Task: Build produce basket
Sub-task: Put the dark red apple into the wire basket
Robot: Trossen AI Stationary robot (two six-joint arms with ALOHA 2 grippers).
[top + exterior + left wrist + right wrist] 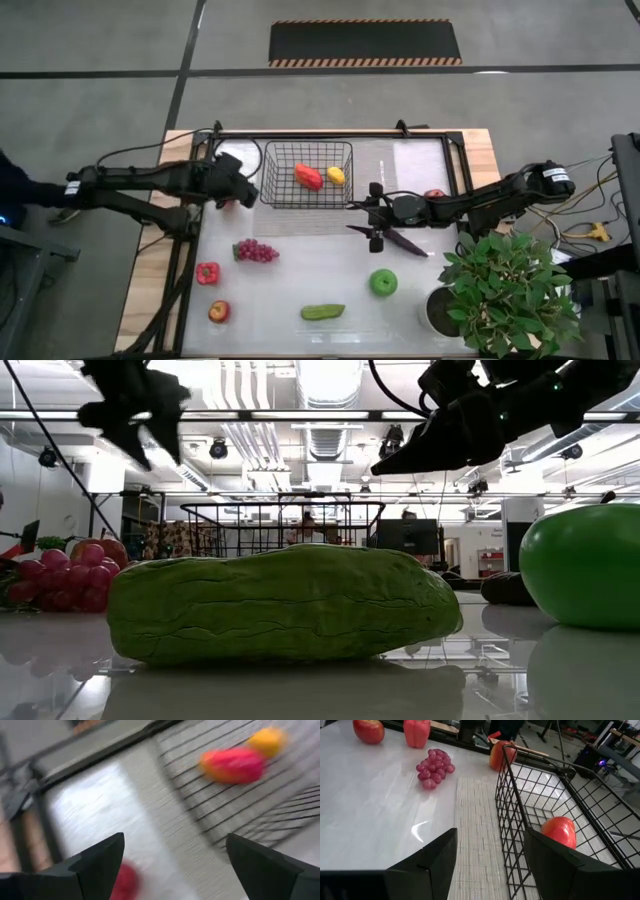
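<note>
both open pincers beside basket (pixel 306 172), left (pixel 243 190), right (pixel 374 216)

**A robotics lab, open and industrial**

Exposed ducts (pixel 320 420) and strip lights (pixel 330 380) run overhead, a dark monitor (pixel 412 538) stands behind the white worktop (pixel 300 285), hazard-striped matting (pixel 365 43) lies on grey concrete floor (pixel 90 60), cables (pixel 590 225) trail off one side

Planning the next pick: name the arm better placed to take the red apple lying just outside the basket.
Left. The left gripper hovers open right by the red apple beside the basket; the right gripper is open on the basket's far side, by the eggplant.
</note>
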